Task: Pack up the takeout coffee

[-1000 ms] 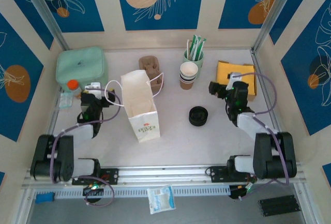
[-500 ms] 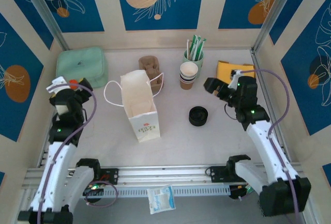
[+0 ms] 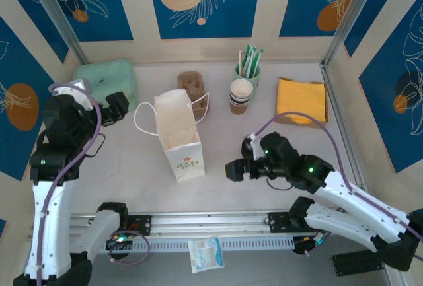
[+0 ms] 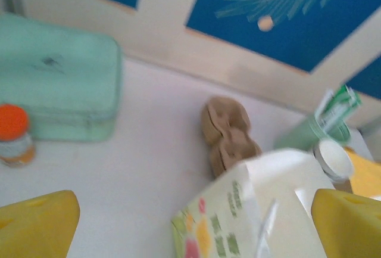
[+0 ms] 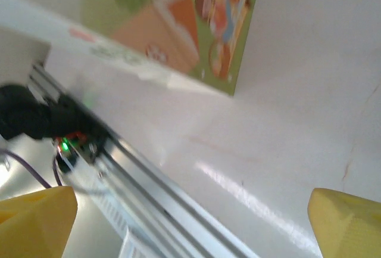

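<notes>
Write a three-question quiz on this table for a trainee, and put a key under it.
1. True or false: the bag stands upright.
2. What lies by the right wall? A) yellow napkins B) green pouch C) bottle
3. Fill in: the left gripper and the right gripper are both ____.
Key: 1 true; 2 A; 3 open.
</notes>
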`<state>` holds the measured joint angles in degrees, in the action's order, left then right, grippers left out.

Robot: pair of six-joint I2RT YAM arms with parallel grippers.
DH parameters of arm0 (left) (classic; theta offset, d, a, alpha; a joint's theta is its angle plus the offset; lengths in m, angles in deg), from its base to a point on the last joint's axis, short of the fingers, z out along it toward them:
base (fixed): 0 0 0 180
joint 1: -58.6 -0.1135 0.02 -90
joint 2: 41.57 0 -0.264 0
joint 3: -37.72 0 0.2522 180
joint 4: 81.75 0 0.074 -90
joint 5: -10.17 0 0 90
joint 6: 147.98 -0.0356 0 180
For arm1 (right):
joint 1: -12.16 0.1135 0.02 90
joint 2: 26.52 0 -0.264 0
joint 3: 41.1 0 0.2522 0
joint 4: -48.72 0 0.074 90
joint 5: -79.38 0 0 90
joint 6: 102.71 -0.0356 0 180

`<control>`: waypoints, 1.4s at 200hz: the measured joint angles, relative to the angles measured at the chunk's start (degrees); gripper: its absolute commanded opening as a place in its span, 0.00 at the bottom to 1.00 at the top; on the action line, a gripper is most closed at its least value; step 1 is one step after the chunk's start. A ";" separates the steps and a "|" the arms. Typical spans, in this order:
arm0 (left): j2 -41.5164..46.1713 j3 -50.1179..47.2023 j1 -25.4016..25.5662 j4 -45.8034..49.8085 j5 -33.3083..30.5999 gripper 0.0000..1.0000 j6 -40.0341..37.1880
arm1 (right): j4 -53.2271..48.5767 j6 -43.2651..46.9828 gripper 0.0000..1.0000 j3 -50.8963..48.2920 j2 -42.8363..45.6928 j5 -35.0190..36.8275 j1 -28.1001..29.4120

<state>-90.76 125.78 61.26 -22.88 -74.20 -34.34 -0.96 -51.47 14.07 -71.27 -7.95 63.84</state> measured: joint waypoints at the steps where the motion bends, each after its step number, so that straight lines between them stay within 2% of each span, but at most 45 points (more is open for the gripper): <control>1: -0.09 0.00 0.00 0.04 0.15 0.99 0.00 | -0.02 -0.09 1.00 -0.09 -0.04 0.09 0.20; 17: -1.77 0.00 0.70 1.90 3.23 1.00 0.09 | 0.50 -1.20 1.00 -1.95 -2.25 1.46 3.30; 42: -3.80 -0.13 2.78 3.41 5.40 0.94 -0.09 | 3.30 -2.32 1.00 -3.85 -6.93 2.95 5.64; 102: -6.47 -0.55 6.95 3.87 5.73 0.71 -0.42 | 13.22 -2.56 1.00 -3.96 -16.33 3.21 6.05; 146: -6.97 -1.51 7.39 3.80 4.37 0.50 -0.72 | 17.97 -1.95 0.99 -3.45 -22.51 3.10 5.97; 185: -7.04 -2.27 7.39 3.78 2.43 0.33 -1.38 | 22.16 -1.27 1.00 -1.09 -27.78 2.43 3.67; 280: -9.09 -2.43 7.39 3.30 -5.79 0.34 -2.14 | 28.04 0.87 0.98 10.78 -44.26 -0.98 -0.98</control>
<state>-99.85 123.36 68.65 -19.58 -79.99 -36.48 27.08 -50.60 24.85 -115.53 -8.93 62.85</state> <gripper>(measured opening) 0.338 0.981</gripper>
